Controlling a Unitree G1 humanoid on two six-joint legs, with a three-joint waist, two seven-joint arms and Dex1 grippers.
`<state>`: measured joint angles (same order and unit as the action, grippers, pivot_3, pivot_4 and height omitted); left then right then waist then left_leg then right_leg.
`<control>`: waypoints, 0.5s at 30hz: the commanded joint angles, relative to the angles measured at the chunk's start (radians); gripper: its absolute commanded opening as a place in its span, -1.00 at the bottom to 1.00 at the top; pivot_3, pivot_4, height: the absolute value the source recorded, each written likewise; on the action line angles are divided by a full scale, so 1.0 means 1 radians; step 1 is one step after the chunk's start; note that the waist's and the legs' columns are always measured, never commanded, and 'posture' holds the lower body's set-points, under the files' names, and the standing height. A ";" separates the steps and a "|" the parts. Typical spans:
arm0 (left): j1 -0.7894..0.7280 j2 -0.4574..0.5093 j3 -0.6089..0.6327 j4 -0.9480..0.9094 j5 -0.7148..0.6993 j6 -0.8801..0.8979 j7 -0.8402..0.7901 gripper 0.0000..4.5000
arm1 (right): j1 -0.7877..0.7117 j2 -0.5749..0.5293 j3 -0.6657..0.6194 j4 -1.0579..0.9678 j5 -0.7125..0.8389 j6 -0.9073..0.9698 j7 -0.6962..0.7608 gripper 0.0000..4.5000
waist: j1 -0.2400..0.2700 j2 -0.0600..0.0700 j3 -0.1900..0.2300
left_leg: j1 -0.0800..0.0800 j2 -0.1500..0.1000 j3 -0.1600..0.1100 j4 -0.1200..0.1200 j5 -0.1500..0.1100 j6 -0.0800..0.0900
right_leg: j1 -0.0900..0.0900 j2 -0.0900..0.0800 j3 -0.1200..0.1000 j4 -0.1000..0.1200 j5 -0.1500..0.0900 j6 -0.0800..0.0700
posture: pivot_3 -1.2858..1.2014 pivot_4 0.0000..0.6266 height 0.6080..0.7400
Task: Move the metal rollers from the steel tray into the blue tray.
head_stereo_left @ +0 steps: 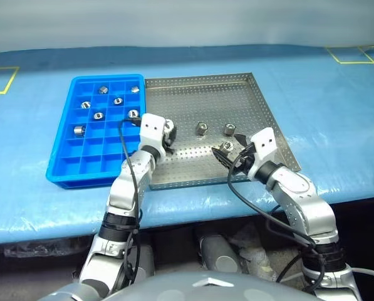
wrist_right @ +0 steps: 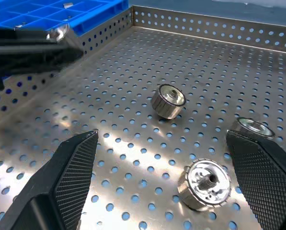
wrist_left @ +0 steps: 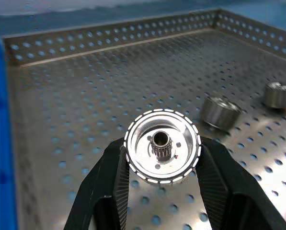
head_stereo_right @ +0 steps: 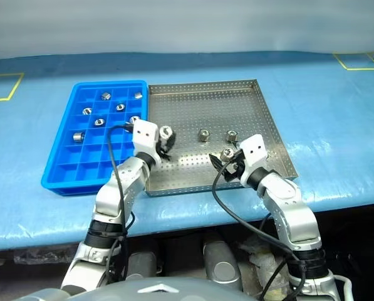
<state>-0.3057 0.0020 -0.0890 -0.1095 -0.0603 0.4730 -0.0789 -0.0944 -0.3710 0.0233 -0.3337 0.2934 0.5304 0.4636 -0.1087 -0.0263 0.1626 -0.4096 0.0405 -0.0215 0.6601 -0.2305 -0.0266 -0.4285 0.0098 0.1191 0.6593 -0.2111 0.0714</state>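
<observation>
A table covered in blue sheeting (head_stereo_left: 337,106) carries the blue tray (head_stereo_left: 67,164) on the left and the steel tray (head_stereo_left: 262,103) touching it on the right. Seven rollers (head_stereo_left: 99,115) are seen in the blue tray's compartments, mostly in its far half. One roller (wrist_left: 162,146) is clamped between the fingers of the left gripper (wrist_left: 163,158), held above the steel tray's left part. Three loose rollers (wrist_right: 168,101) lie on the steel tray toward its near right. The right gripper (wrist_right: 174,160) is spread wide, with the nearest roller (wrist_right: 204,184) between its fingers, untouched.
</observation>
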 commanded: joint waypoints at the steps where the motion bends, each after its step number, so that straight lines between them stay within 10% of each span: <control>1: 0.005 -0.040 0.053 -0.108 0.053 -0.099 0.135 -0.22 | -0.047 0.001 0.021 0.021 -0.002 -0.026 0.030 1.00 | 0.016 0.000 0.000 | 0.000 0.000 0.000 0.000 0.000 0.000 | 0.000 0.000 0.000 0.000 0.000 0.000 | 0.06 -0.52 1.00; 15: 0.174 -0.221 0.154 -0.284 0.148 -0.009 0.583 -0.22 | -0.226 0.033 0.128 0.203 -0.019 -0.065 0.151 1.00 | 0.141 -0.001 0.001 | -0.001 -0.001 -0.002 0.000 0.000 0.001 | 0.000 -0.001 -0.002 -0.002 0.001 0.001 | 0.26 -0.52 1.00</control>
<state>-0.1694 -0.0657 0.0697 -0.3285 0.1004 0.4424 0.4665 -0.2988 -0.3404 0.1519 -0.1252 0.2768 0.4910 0.5989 0.0324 -0.0277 0.1633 -0.4109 0.0397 -0.0232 0.6598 -0.2308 -0.0260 -0.4284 0.0089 0.1168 0.6574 -0.2103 0.0722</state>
